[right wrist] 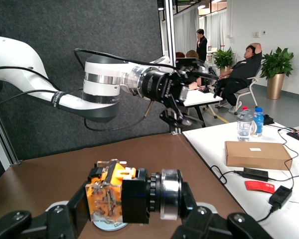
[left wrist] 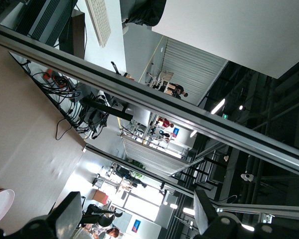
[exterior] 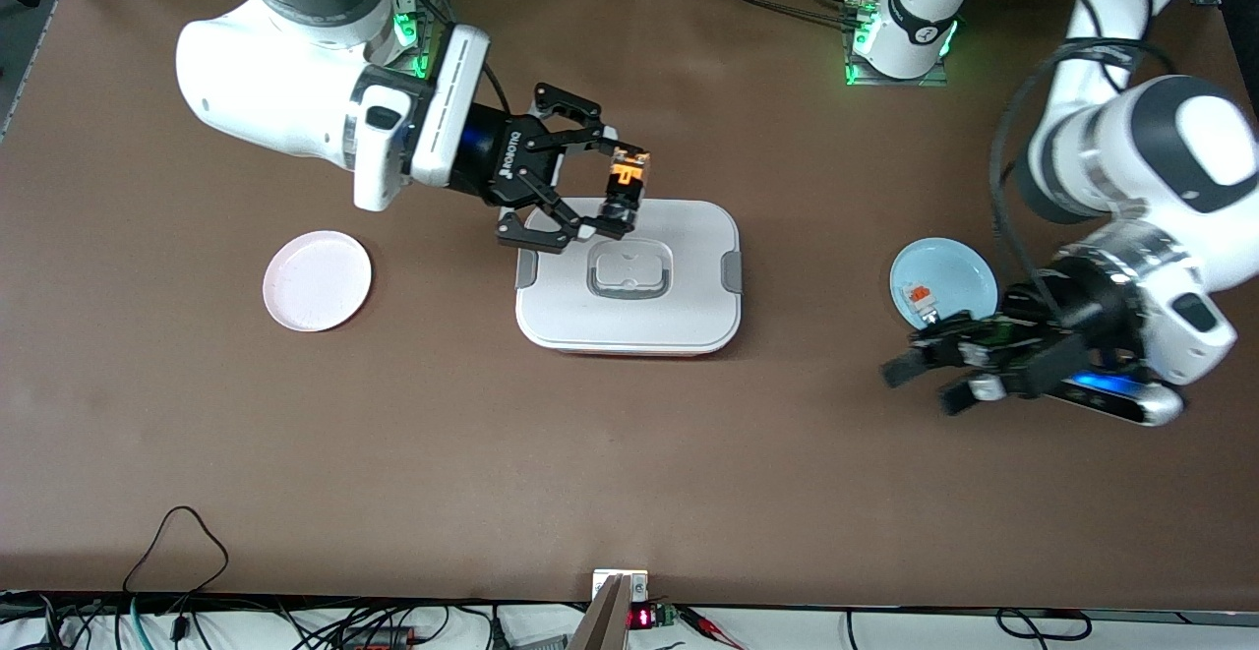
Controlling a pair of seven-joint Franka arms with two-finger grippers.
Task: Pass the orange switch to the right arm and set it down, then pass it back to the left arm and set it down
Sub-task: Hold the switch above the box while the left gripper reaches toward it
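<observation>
The orange switch is held up in the air over the edge of the white box that lies toward the robots' bases. My right gripper is shut on it, one finger at each end. In the right wrist view the switch lies crosswise between the fingers, with its amber block at one end and its black collar and silver ring at the other. My left gripper hangs open and empty beside the blue plate, toward the left arm's end of the table. The left wrist view shows its fingers spread wide with nothing between them.
The box, with grey latches and a recessed handle, sits mid-table. On the blue plate is a small white-grey block with a red-orange top. A pink plate lies toward the right arm's end. Cables run along the table edge nearest the front camera.
</observation>
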